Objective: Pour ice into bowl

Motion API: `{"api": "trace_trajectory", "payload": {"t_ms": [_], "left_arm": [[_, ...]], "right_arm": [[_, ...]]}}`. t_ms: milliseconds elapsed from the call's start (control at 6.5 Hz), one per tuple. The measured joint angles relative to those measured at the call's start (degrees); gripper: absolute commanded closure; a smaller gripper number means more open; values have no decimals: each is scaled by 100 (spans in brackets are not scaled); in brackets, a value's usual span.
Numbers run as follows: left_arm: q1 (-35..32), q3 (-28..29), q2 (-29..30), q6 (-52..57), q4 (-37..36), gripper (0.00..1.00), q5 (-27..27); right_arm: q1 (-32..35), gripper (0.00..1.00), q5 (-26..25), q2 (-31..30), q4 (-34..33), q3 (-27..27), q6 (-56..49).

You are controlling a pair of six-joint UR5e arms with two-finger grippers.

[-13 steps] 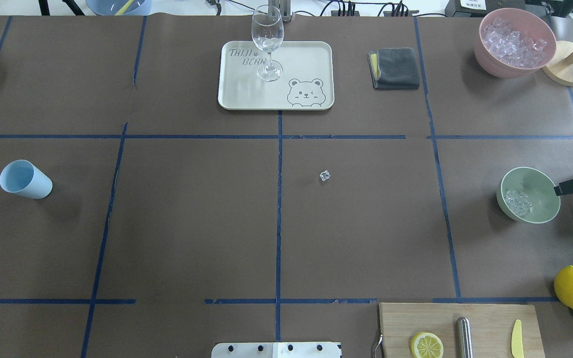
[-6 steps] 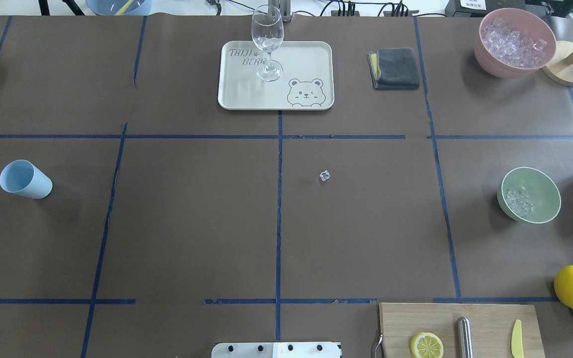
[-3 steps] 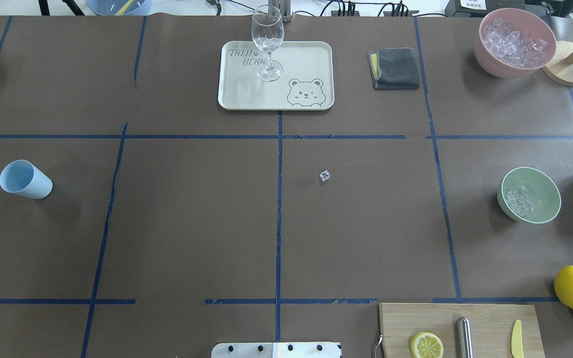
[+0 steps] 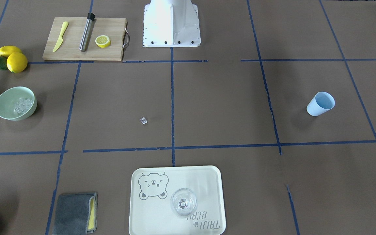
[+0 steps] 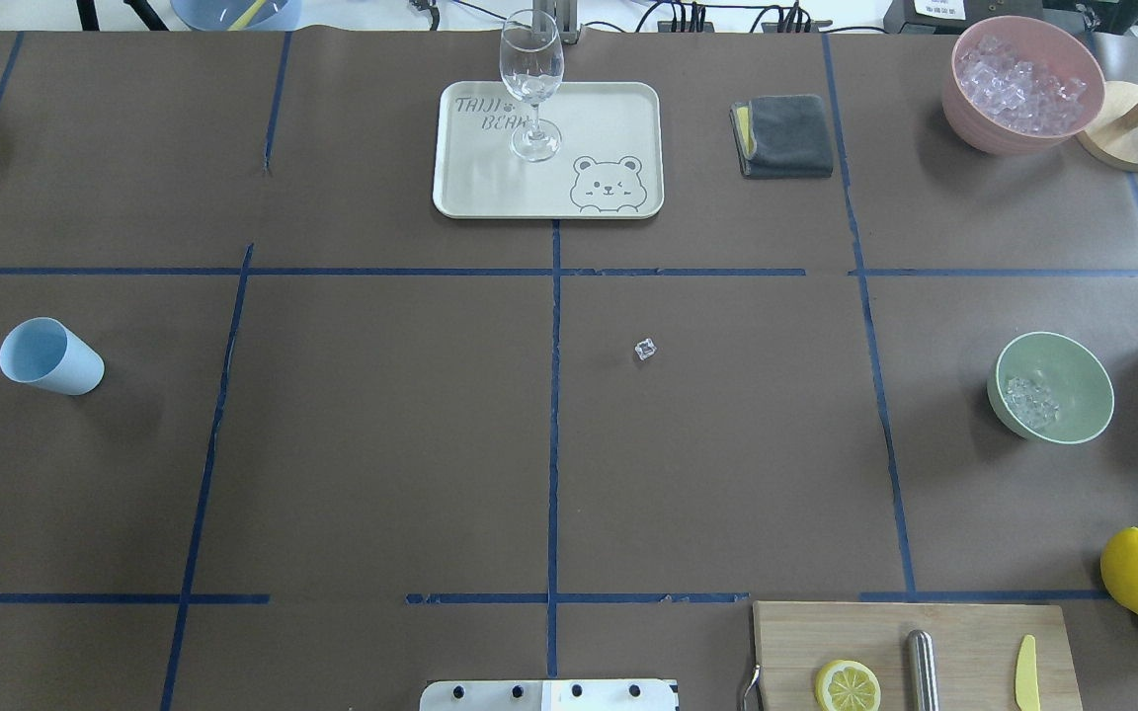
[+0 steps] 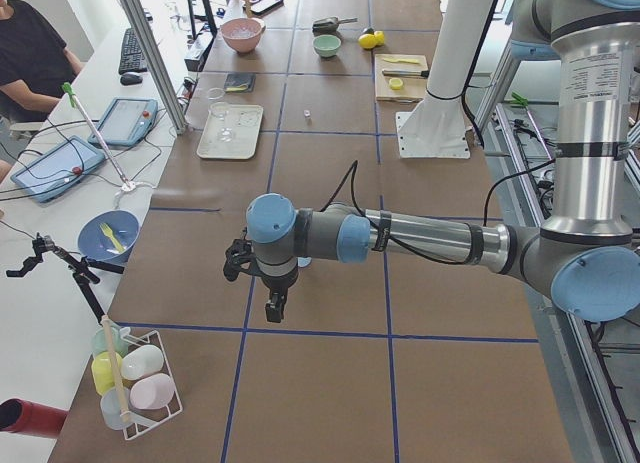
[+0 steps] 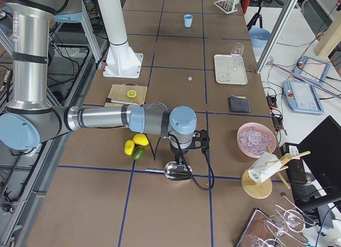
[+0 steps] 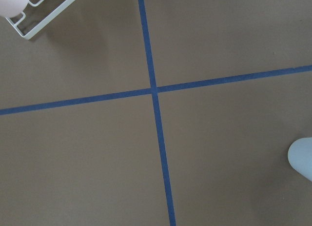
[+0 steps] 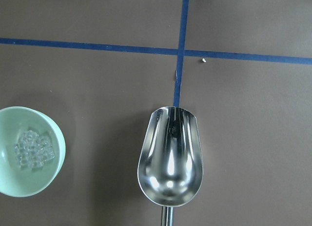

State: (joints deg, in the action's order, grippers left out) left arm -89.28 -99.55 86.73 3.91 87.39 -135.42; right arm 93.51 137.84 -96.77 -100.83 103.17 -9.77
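ice sits in the bowl at the table's right edge, scoop empty beside it, so the right gripper, spread open, should rise straight, clipping neither.

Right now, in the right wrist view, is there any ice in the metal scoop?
No, the scoop is shiny and empty, while the ice sits in the green bowl beside it.

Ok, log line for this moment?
ice in bowl | one cube loose on table | scoop empty, on table | left claw, right claw: open
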Motion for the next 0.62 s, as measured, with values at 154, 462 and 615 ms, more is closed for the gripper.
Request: {"api": "trace_trajectory", "payload": {"t_ms": [154, 462, 615], "left_arm": [[-17, 16, -11, 15, -2, 0, -20], [-19, 35, -16, 16, -1, 0, -28], [-19, 38, -16, 14, 9, 0, -26]], "right_arm": [[0, 0, 10, 8, 1, -12, 1], [0, 0, 8, 16, 83, -72, -3], [0, 0, 7, 17, 217, -138, -3]]}}
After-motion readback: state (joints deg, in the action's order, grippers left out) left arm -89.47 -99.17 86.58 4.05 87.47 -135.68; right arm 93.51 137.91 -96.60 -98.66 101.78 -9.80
